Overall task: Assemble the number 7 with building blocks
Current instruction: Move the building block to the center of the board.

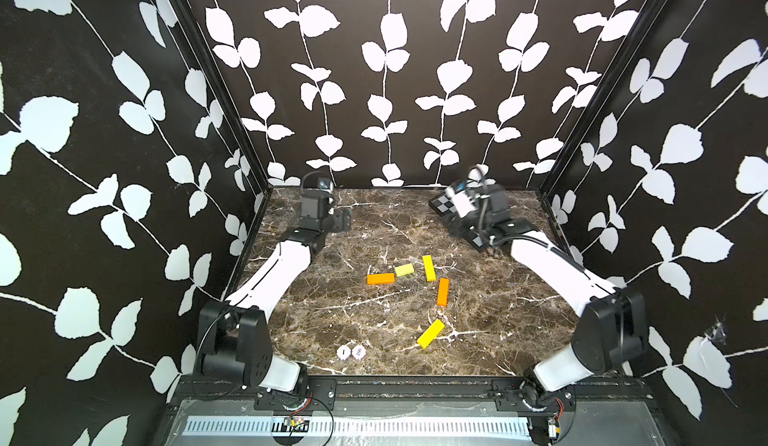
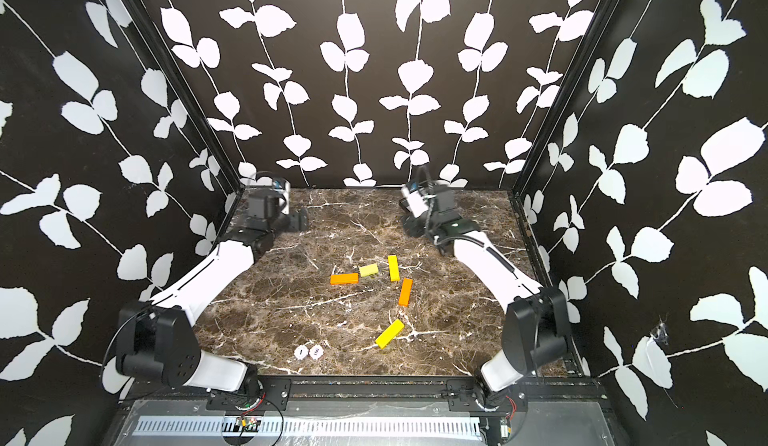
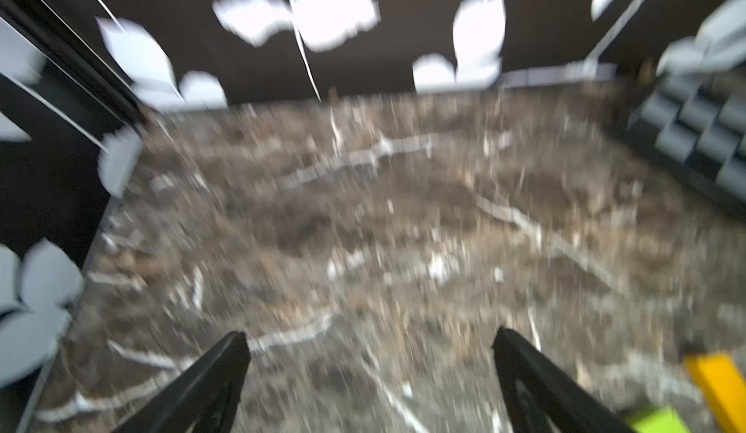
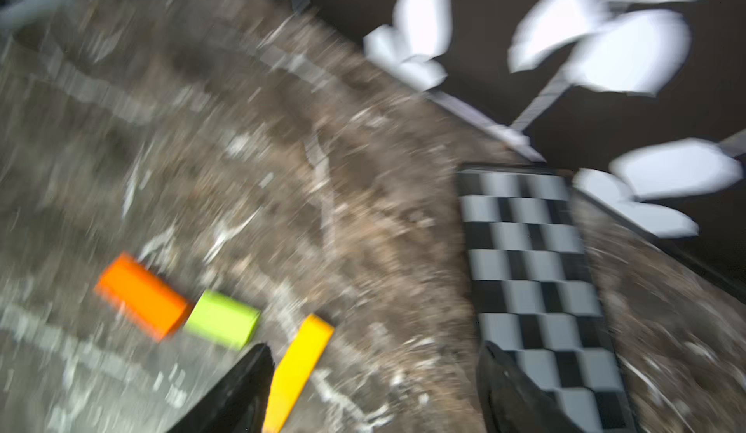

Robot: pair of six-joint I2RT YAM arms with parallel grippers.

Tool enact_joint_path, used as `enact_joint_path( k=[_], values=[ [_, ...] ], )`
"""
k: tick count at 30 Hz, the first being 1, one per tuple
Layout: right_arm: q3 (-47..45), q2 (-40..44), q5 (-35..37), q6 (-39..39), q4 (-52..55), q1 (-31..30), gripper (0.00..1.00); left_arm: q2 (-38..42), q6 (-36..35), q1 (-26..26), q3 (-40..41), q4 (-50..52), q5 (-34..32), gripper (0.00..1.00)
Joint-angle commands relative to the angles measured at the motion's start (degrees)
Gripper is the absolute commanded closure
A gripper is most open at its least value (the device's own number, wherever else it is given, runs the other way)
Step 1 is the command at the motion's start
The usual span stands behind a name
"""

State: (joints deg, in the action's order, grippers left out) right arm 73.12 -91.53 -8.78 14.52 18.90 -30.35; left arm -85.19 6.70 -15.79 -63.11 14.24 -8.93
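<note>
Left pincer [image 3: 369,332]: fingers wide apart, nothing between them, over bare marble tabletop [image 1: 324,298] toward the far left corner. Right pincer [image 4: 375,346]: fingers also apart, nothing held, at the far right by the black-grey checkerboard [image 4: 529,249]. Both wrist views are blurred. Building blocks [image 2: 368,270] lie flat mid-table, well clear of both pincers. Orange bar [image 1: 380,278] lies crosswise, with the short pale yellow-green bar [image 1: 404,270] at its right end, slightly skewed. Just right of that, a yellow bar [image 1: 429,268] runs lengthwise. A second orange bar [image 1: 443,292] sits just beside its near end, offset right. Second yellow bar [image 1: 430,333] lies nearer the front, apart and tilted. Number 7 [image 2: 394,268] reads only roughly. Two white round tokens [image 1: 343,352] sit side by side near the front edge.
</note>
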Motion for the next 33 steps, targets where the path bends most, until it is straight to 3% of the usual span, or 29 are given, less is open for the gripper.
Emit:
enact_joint_path(
  k=[1, 8, 13, 21, 33],
  values=[
    [0.8, -2.5, -0.2, 16.7, 7.8, -6.5, 0.19, -0.4, 3.1, 0.6, -0.2, 10.1, -4.0, 0.01],
    [12.0, -12.0, -2.6, 24.5, 17.9, -11.4, 0.28, -7.0, 3.5, 1.7, -7.8, 15.0, 2.6, 0.01],
    [16.3, -16.7, -6.0, 25.6, 18.7, -13.8, 0.33, -6.9, 7.2, 7.8, -6.5, 11.4, 12.4, 0.02],
    [22.7, -25.7, -6.9, 25.4, 20.2, -17.7, 0.38, -5.2, 8.0, 10.6, -4.5, 9.7, 14.2, 0.01],
    [27.1, -33.5, -9.9, 25.6, 19.4, -17.8, 0.49, -5.2, 10.0, 13.2, -2.1, 6.1, 19.4, 0.01]
  ],
)
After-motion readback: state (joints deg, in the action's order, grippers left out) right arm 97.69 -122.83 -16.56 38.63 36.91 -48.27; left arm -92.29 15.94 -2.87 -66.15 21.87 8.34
